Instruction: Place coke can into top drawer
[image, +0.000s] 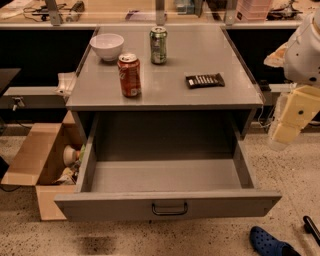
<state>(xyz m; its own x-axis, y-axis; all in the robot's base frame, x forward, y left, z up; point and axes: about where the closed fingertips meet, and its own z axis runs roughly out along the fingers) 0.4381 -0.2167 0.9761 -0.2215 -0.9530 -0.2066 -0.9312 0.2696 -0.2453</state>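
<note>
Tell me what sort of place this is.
Probably a lab or workshop: a cluttered bench runs behind the grey cabinet, a cardboard box sits on the speckled floor, and the gripper hangs beside the open top drawer.

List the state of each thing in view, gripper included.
Drawer: pulled open, empty.
Coke can: upright, ungrasped, outside the drawer.
Green can: upright.
Bowl: upright, looks empty.
Snack bar: lying flat.
Box: open, on the floor.
Gripper: right of the drawer, away from both cans.
</note>
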